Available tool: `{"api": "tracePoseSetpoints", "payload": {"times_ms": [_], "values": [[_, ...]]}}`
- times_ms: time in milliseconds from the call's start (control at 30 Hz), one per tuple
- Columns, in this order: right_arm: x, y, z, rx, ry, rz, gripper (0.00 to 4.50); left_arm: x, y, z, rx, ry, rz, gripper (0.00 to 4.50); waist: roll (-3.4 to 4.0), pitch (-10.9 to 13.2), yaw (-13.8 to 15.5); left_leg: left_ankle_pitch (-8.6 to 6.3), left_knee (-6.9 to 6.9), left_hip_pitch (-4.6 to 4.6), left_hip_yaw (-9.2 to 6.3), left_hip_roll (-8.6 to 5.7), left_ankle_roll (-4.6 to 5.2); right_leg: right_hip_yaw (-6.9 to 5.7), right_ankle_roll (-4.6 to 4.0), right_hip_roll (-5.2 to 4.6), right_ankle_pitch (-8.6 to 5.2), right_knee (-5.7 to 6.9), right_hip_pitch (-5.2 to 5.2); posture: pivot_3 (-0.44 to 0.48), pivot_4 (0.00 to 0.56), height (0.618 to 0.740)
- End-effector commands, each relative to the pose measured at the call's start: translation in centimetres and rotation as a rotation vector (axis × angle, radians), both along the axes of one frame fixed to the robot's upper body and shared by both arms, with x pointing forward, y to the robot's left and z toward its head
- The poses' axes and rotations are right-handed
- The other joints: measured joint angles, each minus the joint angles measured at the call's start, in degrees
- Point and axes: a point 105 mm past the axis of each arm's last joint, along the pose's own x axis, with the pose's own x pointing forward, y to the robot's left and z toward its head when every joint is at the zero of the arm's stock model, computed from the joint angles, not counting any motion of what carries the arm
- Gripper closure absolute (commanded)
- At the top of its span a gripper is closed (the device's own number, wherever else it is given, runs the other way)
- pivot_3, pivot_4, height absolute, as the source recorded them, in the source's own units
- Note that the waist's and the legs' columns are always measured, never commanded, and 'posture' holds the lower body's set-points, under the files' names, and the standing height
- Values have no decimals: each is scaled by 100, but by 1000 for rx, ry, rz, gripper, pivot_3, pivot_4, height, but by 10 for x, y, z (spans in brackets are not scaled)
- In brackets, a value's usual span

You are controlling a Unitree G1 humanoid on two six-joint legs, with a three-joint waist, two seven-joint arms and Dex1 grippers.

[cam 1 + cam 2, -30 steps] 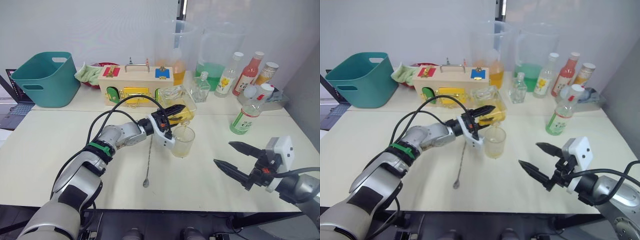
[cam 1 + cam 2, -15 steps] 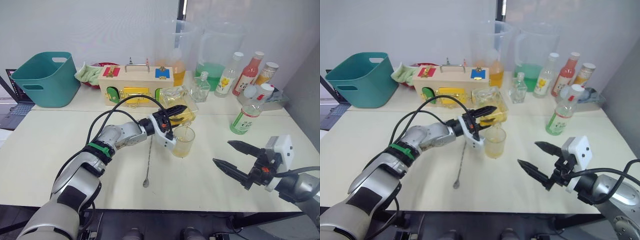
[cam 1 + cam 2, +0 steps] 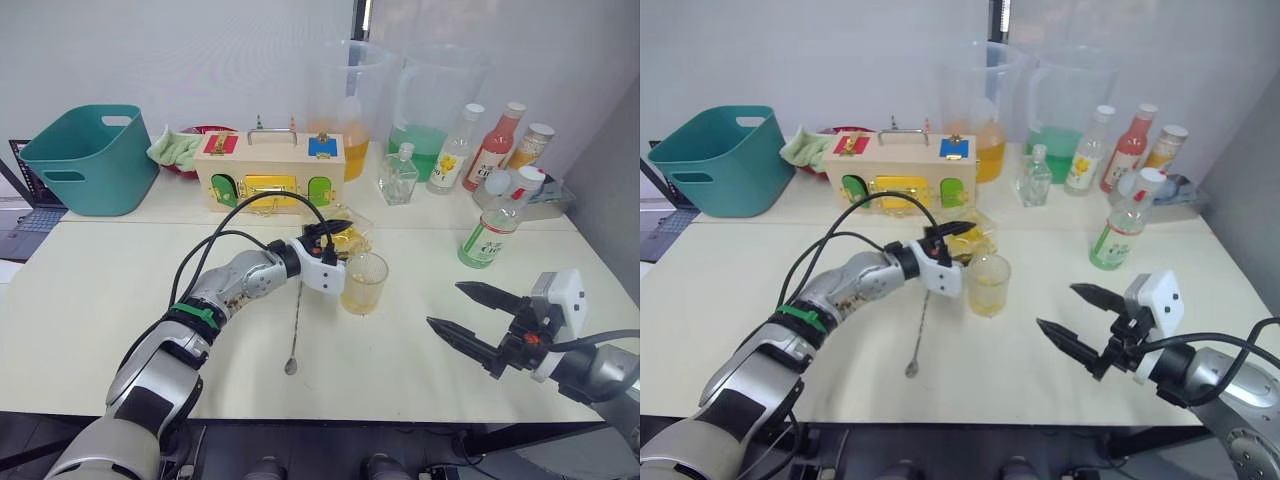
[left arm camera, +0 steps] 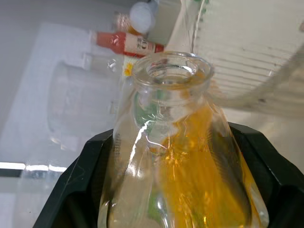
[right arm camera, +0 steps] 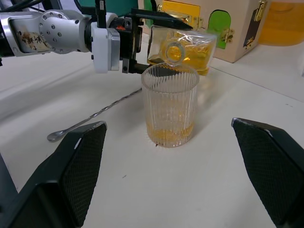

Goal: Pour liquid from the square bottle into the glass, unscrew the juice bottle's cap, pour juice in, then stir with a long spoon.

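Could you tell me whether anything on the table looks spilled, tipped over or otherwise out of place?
Nothing looks spilled. The square bottle lies tilted in the left gripper, its mouth by the glass, which stands upright with a little yellow liquid at the bottom. The long spoon lies flat beside it.

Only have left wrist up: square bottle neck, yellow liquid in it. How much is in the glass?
Observer: The glass holds only a shallow yellow layer at its bottom, far from the rim.
Operator: Is it pouring right now?
Observer: I see no stream. The square bottle is tipped, with its mouth close to the glass rim.
Operator: Right arm doing anything?
Observer: The right gripper is open and empty above the table, off to the glass's right.
Operator: Spoon and juice bottle?
Observer: The long spoon lies flat on the table just left of the glass. The juice bottle stands upright further right, and its cap is on.
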Motion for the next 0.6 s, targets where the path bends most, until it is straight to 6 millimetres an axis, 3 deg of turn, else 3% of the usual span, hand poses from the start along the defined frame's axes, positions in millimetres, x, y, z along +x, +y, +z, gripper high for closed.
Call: {"api": "tracePoseSetpoints", "payload": {"times_ms": [33,300,433,600], "values": [[0,3,8,-15,-34,26,25,-5,-3,59,-153,-125,-28,1711,0,0,0,0,0,0,0,-1,0,0,0,-1,0,0,0,0,150,740],[8,8,11,-21,-31,80,25,8,27,75,-389,47,107,1711,0,0,-12,0,4,0,-3,-2,0,0,3,-1,2,1,2,0,150,740],[14,12,13,-22,-28,130,25,16,65,84,-679,257,197,1711,0,0,-107,0,6,1,-3,-1,0,1,3,-1,2,6,1,0,150,740],[18,14,14,-20,-24,164,25,18,92,84,-849,421,270,1711,0,0,-143,0,10,2,-9,-2,1,0,3,-1,2,47,-3,0,150,740]]}}
